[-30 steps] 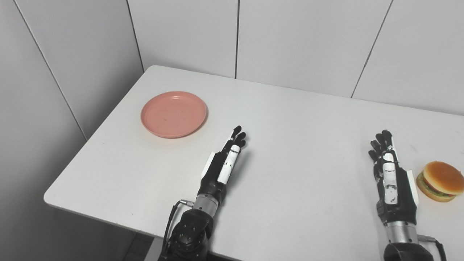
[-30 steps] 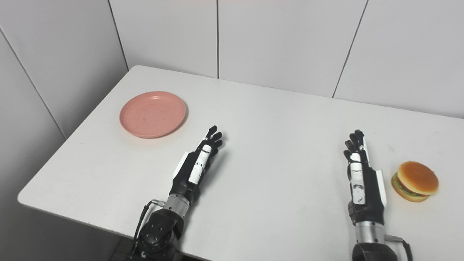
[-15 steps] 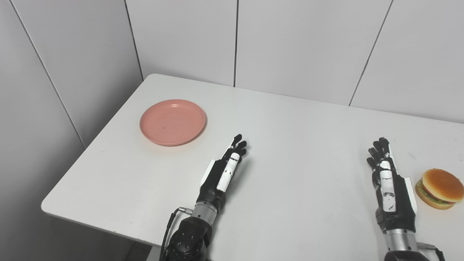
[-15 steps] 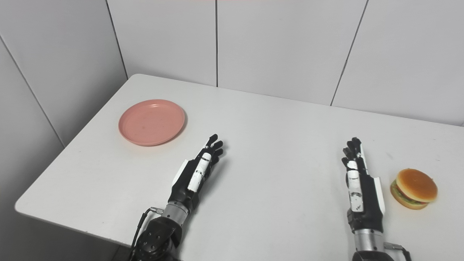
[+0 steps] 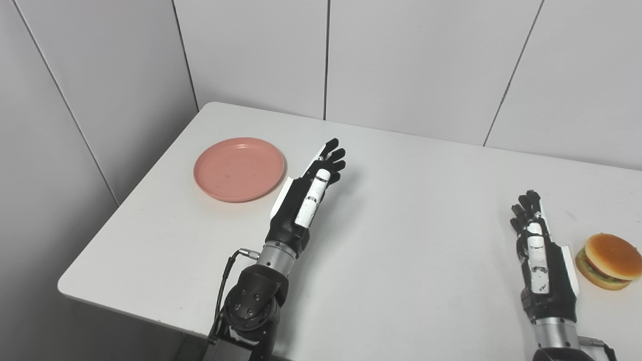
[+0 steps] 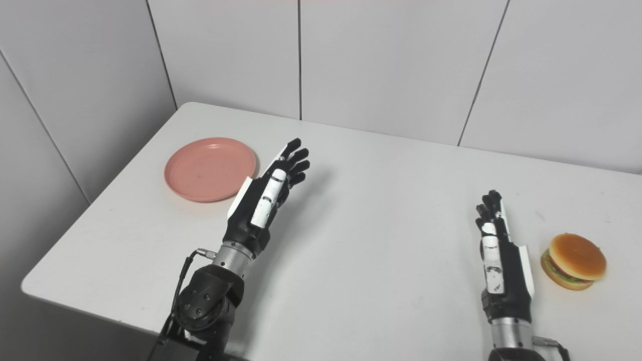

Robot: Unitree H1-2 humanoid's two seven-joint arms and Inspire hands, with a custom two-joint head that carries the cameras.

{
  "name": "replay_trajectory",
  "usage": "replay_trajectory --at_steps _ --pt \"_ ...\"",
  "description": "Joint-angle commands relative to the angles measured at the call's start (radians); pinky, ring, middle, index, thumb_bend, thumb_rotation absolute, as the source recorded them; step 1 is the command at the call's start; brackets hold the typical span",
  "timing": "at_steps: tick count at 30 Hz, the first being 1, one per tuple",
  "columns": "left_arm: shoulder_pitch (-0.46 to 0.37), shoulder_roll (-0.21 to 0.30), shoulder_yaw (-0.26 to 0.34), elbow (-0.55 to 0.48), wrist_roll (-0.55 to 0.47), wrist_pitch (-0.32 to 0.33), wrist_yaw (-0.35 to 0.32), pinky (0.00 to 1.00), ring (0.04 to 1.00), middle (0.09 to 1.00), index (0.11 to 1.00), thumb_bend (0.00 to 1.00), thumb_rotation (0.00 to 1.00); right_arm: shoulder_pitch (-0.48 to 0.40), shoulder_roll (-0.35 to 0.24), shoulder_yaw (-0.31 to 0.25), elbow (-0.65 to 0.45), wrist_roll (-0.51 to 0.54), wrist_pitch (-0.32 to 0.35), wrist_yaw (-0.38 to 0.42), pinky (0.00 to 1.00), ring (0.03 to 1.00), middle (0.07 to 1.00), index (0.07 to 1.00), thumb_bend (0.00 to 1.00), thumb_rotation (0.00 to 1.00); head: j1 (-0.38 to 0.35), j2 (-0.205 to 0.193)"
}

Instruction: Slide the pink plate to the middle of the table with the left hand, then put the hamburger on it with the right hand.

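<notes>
A pink plate (image 5: 239,169) lies empty on the white table (image 5: 411,210), at its far left. My left hand (image 5: 307,193) is open and empty, raised above the table just to the right of the plate, fingers pointing away from me; it does not touch the plate. A hamburger (image 5: 608,254) with a tan bun sits near the table's right edge. My right hand (image 5: 539,253) is open and empty, resting low just left of the hamburger with a small gap between them.
Grey wall panels stand close behind the table and along its left side. The table's left front corner (image 5: 62,288) is rounded. A cable runs from the left wrist (image 5: 228,263).
My left hand has lifted and moved forward and left, up beside the plate's right rim. The right hand has stayed by the hamburger. The camera tilted between the two earlier moments.
</notes>
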Motion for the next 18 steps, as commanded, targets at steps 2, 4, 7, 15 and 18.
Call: replay_trajectory --at_steps 2,4,7,15,18 --pt "-0.070 0.017 0.017 -0.052 -0.011 0.001 -0.007 0.93 0.921 0.929 0.921 0.45 1.00 0.038 0.007 -0.001 0.047 0.007 -0.017 0.004 1.00 0.982 0.988 0.995 0.35 1.00 0.000 0.000" --pt "-0.088 0.022 0.027 -0.062 -0.015 0.007 -0.006 0.94 0.926 0.932 0.924 0.45 1.00 0.039 0.006 -0.001 0.046 0.011 -0.008 0.007 1.00 0.985 0.992 0.999 0.35 1.00 -0.001 -0.001" --pt "-0.124 0.028 0.052 -0.077 -0.021 0.017 0.003 0.94 0.923 0.929 0.920 0.45 1.00 0.035 0.006 -0.003 0.059 0.011 -0.027 0.008 1.00 0.983 0.991 0.999 0.35 1.00 0.003 -0.004" --pt "-0.225 0.095 0.141 -0.039 -0.018 -0.004 0.012 0.93 0.917 0.925 0.911 0.46 1.00 0.035 0.009 -0.002 0.069 0.014 -0.037 0.011 1.00 0.983 0.991 0.997 0.32 1.00 0.009 -0.031" --pt "-0.257 0.132 0.181 0.008 -0.013 -0.020 0.024 0.92 0.925 0.928 0.915 0.47 1.00 0.039 0.013 -0.002 0.061 0.013 -0.017 0.005 1.00 0.985 0.994 1.000 0.31 1.00 0.007 -0.038"
